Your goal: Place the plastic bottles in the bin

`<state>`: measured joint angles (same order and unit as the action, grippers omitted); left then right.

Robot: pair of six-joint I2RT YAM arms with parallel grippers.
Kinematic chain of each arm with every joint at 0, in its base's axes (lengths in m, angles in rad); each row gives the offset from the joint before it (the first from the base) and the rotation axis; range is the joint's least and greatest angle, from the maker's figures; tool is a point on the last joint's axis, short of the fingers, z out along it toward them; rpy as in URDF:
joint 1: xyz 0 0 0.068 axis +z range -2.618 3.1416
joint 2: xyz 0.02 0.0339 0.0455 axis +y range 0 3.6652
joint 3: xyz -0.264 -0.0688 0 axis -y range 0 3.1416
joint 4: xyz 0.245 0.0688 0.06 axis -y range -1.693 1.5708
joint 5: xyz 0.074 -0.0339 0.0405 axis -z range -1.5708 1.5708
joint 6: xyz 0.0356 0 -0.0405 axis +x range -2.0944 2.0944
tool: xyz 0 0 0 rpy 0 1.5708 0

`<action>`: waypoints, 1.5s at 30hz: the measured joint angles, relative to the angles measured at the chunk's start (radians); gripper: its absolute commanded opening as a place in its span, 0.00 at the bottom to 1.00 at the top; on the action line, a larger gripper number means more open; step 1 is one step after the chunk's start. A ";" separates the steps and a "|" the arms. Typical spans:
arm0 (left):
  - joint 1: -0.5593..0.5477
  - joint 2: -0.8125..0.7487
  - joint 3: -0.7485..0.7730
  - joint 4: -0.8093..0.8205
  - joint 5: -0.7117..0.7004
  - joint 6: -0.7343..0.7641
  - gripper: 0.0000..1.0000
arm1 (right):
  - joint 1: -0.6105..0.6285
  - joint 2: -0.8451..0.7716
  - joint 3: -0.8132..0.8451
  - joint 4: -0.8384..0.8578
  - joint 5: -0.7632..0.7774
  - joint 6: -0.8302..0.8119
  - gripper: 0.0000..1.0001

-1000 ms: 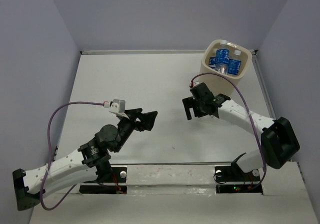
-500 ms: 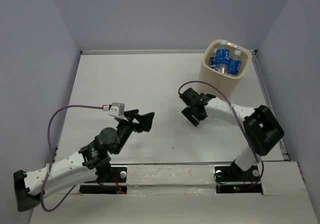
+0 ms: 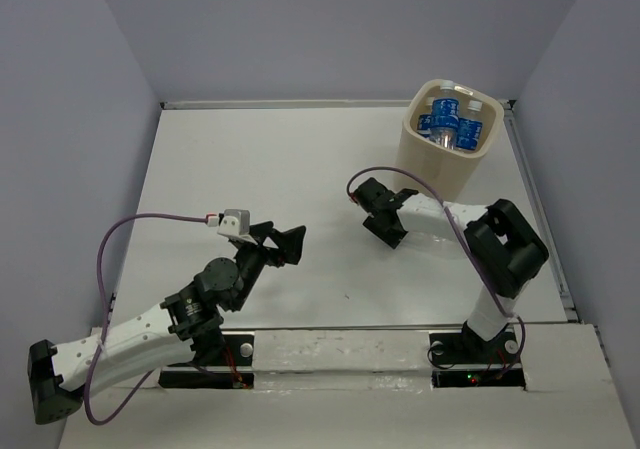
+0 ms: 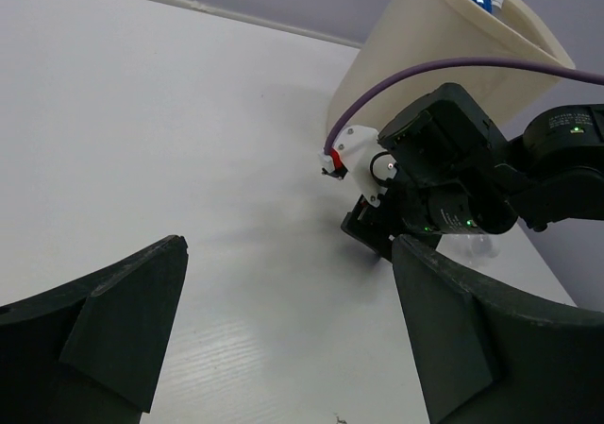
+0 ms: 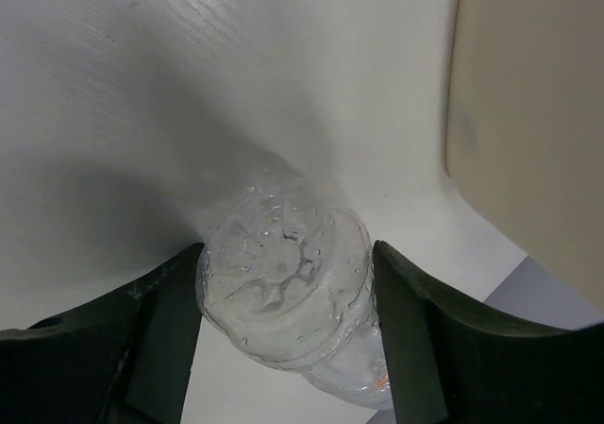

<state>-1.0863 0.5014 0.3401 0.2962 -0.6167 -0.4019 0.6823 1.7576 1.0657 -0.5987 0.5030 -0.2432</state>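
The cream-beige bin (image 3: 404,154) stands at the far right of the table, with several blue-labelled plastic bottles (image 3: 448,124) upright inside. My right gripper (image 3: 386,217) is low over the table, in front and to the left of the bin. In the right wrist view its fingers (image 5: 160,330) press both sides of a clear plastic bottle (image 5: 283,278), whose base faces the camera; the bin wall (image 5: 533,112) is close on the right. My left gripper (image 3: 284,244) is open and empty (image 4: 283,334) over the table's middle, facing the right gripper (image 4: 429,188).
A purple cable (image 3: 455,174) loops from the right wrist past the bin. Another purple cable (image 3: 130,229) arcs over the left arm. Grey walls enclose the white table (image 3: 260,159) on the left, far and right sides.
The right arm has folded in, its elbow swinging left and towards the bin, and its gripper has shifted a little left and turned. The left gripper has drifted slightly to the left.
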 measured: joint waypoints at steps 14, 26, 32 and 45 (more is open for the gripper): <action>0.000 0.018 -0.018 0.004 -0.039 -0.002 0.99 | 0.143 -0.150 0.097 0.003 -0.111 0.043 0.31; 0.000 0.025 -0.032 0.010 -0.063 -0.009 0.99 | 0.189 -0.486 0.378 0.232 -0.062 0.091 0.24; 0.000 0.009 -0.037 0.014 -0.066 -0.011 0.99 | 0.115 -0.486 0.490 0.431 0.055 0.016 0.24; 0.000 0.007 -0.037 0.014 -0.066 -0.015 0.99 | -0.328 -0.389 0.570 0.463 0.020 0.153 0.23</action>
<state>-1.0863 0.5083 0.3031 0.3099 -0.6823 -0.4171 0.3546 1.3685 1.6352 -0.1356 0.5228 -0.0902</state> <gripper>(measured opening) 0.989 0.708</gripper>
